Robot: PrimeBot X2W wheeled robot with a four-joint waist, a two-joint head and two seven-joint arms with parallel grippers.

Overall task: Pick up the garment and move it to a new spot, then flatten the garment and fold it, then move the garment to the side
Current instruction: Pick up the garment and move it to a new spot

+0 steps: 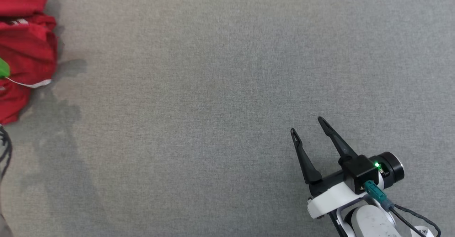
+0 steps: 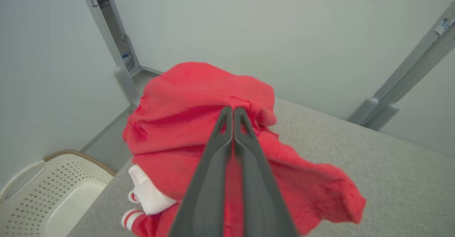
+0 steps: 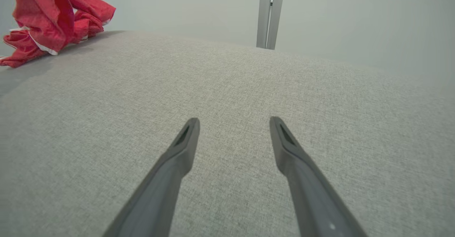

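Observation:
The garment is a crumpled red piece with white trim, bunched at the far left edge of the grey table in the head view. In the left wrist view my left gripper is shut, its two dark fingers pressed together into a fold of the red garment, which humps up around the tips. My right gripper stands open at the lower right, low over bare cloth and far from the garment. Between its spread fingers lies plain table; the garment rises at the upper left.
A white perforated basket sits below the table's edge beside the garment. Grey metal posts stand against the pale wall behind the table. Dark cables hang at the left edge of the head view.

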